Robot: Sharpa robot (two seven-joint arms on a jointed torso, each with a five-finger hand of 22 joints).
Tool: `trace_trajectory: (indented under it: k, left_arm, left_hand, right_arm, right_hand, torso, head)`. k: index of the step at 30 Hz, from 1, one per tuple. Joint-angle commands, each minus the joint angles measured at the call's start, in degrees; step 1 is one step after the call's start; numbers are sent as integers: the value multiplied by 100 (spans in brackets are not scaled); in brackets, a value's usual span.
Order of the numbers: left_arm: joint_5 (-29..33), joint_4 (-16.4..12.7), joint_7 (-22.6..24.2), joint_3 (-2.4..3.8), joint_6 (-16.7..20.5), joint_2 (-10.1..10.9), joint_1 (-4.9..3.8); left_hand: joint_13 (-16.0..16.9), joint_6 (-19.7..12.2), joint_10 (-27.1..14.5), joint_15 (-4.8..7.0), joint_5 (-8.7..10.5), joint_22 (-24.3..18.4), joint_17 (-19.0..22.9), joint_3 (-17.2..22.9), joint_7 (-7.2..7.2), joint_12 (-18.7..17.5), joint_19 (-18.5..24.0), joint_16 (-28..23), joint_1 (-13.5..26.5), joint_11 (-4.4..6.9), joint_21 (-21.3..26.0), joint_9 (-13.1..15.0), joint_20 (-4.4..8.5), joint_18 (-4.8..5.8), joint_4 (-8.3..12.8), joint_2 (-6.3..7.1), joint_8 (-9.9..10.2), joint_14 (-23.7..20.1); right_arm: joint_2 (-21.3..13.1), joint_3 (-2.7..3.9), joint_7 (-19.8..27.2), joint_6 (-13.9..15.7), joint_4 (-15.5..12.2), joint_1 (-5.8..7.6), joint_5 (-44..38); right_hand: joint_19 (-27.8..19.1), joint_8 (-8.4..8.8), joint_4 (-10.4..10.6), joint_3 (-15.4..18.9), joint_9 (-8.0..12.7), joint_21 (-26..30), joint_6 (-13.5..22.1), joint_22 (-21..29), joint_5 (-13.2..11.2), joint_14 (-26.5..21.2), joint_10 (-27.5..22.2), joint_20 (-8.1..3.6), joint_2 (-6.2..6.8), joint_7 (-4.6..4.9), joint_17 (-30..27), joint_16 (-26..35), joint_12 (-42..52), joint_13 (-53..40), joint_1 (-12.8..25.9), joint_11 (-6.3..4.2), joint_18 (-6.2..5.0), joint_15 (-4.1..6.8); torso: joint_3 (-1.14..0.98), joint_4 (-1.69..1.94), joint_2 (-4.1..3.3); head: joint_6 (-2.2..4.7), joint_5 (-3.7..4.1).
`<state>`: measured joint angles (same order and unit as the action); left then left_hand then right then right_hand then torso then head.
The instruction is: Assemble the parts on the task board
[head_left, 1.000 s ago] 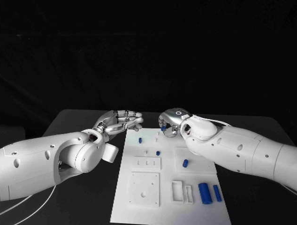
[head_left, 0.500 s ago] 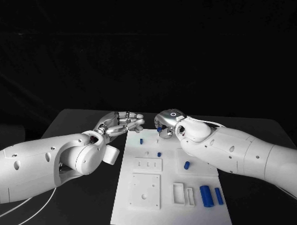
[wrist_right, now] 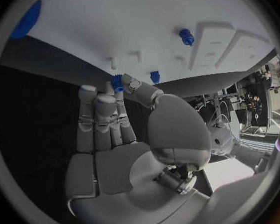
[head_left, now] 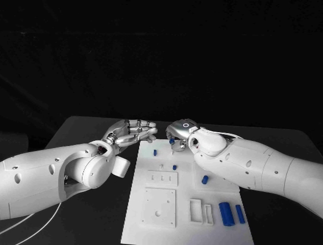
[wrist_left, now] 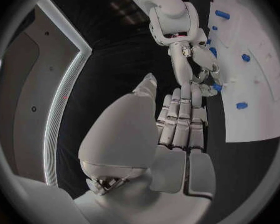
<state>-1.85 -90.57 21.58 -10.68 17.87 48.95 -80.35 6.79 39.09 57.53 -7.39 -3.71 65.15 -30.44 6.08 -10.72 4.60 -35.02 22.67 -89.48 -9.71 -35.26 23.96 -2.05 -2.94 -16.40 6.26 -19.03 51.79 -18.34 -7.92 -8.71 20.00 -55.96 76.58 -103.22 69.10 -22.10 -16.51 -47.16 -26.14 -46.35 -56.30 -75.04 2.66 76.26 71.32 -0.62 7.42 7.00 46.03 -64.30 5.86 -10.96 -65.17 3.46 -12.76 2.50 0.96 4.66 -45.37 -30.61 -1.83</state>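
Right hand (head_left: 182, 133): pinches a small blue part (head_left: 174, 141) above the task board's (head_left: 155, 224) far end.
Left hand (head_left: 134, 131): curled, empty.
Progress: early (several parts loose).

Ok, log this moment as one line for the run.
right hand: pinches blue part over task board far end | left hand: beside board, fingers curled, holding nothing

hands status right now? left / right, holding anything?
Left hand: fingers curled in, holding nothing, beside the task board.
Right hand: pinching a small blue part over the board's far end.
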Motion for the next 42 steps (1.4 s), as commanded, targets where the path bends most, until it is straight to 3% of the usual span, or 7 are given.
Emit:
trace_trajectory:
  k: [1,7,23,42]
  left_arm:
    - [-27,-19,68,7,-8,-6,-25]
    - [-28,-22,69,7,-13,1,-28]
    - [-30,-25,61,7,-16,7,-29]
    - [-31,-25,51,7,-20,-6,-34]
  left_hand:
    - [8,-19,28,-37,17,-9,-10,28,-129,-28,45,-17,3,13,20,8,7,-56,-7,34,34,-9]
    - [9,-18,29,-37,17,-9,-12,29,-130,-29,46,-19,3,12,20,8,6,-56,-8,34,35,-9]
    - [9,-19,29,-39,18,-9,-16,29,-131,-34,47,-25,1,10,20,8,4,-56,-9,37,36,-8]
    - [9,-21,28,-39,19,-8,-24,30,-132,-41,47,-32,5,9,20,9,3,-57,-11,37,38,-4]
  right_arm:
    - [-20,-2,-51,-64,-4,-1,-155]
    - [-72,-14,-127,-74,-46,-4,-372]
    - [-83,-96,-342,100,-123,-67,-1019]
    - [-40,-106,-289,68,-73,-86,-985]
  right_hand:
    - [65,-27,1,-31,-2,-23,-47,-116,14,-121,227,-69,-3,-11,-9,-24,-8,-3,-60,-12,-224,66]
    - [63,-25,-1,-40,-3,-30,-49,-115,14,-121,229,-68,8,-12,-11,-26,-13,-6,-66,-12,-224,66]
    - [86,-19,44,-173,-7,-100,-109,-105,14,-111,276,-49,151,-30,-24,-60,-42,-40,-113,-20,-224,73]
    - [91,-8,69,-210,-4,-116,-114,-101,14,-111,281,-41,182,-30,-30,-68,-58,-49,-106,-20,-224,72]
  torso:
    - [0,-4,2]
    - [-2,-18,10]
    - [-3,-9,5]
    - [4,-5,5]
  head:
    - [-17,-11]
    - [-16,-22]
    - [40,-21]
    - [66,-21]
